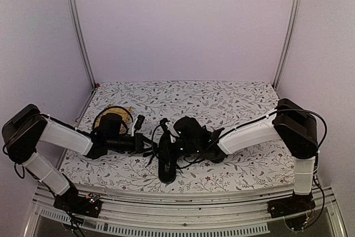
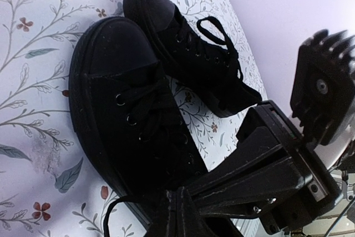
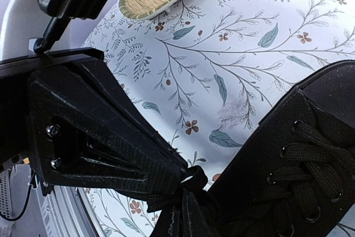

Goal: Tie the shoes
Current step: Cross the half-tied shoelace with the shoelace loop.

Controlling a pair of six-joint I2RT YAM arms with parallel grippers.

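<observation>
Both sets of jaws were closed tight. The right gripper point(image 3: 183, 191) had its fingers pressed together on a black lace point(image 3: 194, 178), which looped out just at the tips. The left gripper point(image 2: 176, 202) was equally closed. A thin lace strand point(image 2: 111, 215) curved up to its tips, but I could not tell whether that strand was actually pinched.

From above, the two grippers met almost tip to tip, to the right of the yellow woven mat point(image 1: 119, 109) and nearer the arm bases than it. The left wrist lay across the mat and hid part of it.

The shoes sat on the floral cloth point(image 3: 249, 54), also right of the mat and on its near side. Through the left wrist camera I saw them side by side but apart, toes pointing the same way. The nearer shoe point(image 2: 119, 120) ran under the left jaws, which hung over the end away from its toe. The farther shoe point(image 2: 188, 54) lay clear of them, with a loose loop of lace on top. In the right wrist view, the nearer shoe's laced front sat just beside the right jaws, the gripped lace leading toward it.
</observation>
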